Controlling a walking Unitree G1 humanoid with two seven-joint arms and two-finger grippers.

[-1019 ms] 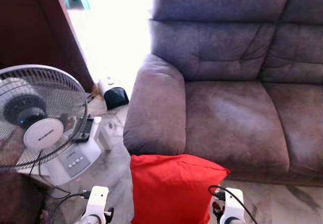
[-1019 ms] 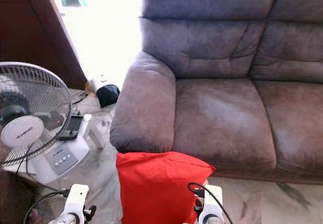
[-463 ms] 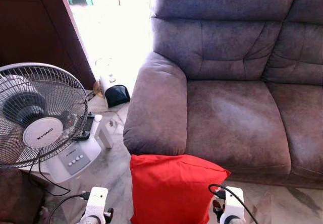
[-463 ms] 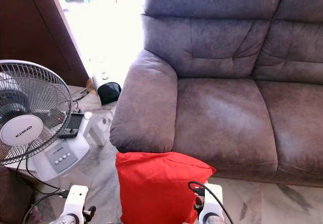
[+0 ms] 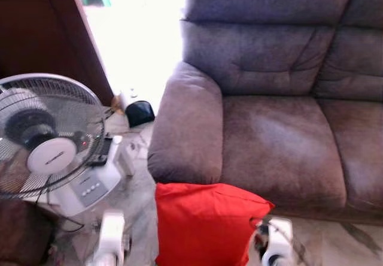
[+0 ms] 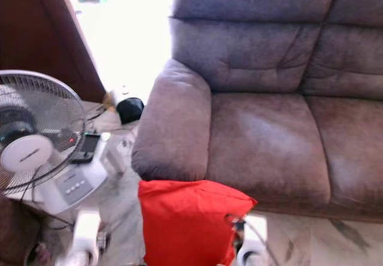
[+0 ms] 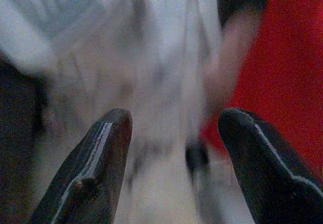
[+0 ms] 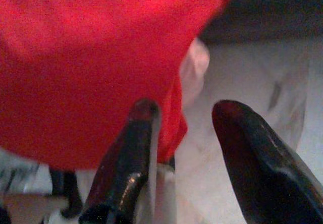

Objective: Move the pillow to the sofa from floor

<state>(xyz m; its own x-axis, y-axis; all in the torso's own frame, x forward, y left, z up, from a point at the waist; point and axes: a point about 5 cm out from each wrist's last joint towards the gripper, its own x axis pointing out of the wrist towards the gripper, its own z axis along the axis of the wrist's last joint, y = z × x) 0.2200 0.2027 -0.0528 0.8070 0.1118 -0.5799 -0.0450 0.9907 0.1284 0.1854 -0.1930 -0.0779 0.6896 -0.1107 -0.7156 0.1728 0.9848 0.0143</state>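
Pillow (image 5: 206, 224), bright red, stands upright on the marble floor (image 5: 137, 203) right against the front edge of the grey sofa (image 5: 275, 146), just below the corner where the armrest meets the seat cushion; it appears to lean on the sofa front, which is likely why it keeps upright, and it has not yet been lifted onto the seat. A table fan (image 5: 51, 137) sits on a small white stool near the sofa's armrest, well to the robot's left of the pillow. Both white arms reach low and forward, one on each side of the pillow, a pose that seems meant to squeeze it between them. The left end effector (image 7: 174, 128) hangs spread apart over bare floor with the pillow's red cloth just beside one finger. The right end effector (image 8: 184, 123) is also spread, one finger against the pillow's edge and the other over floor, gripping nothing.
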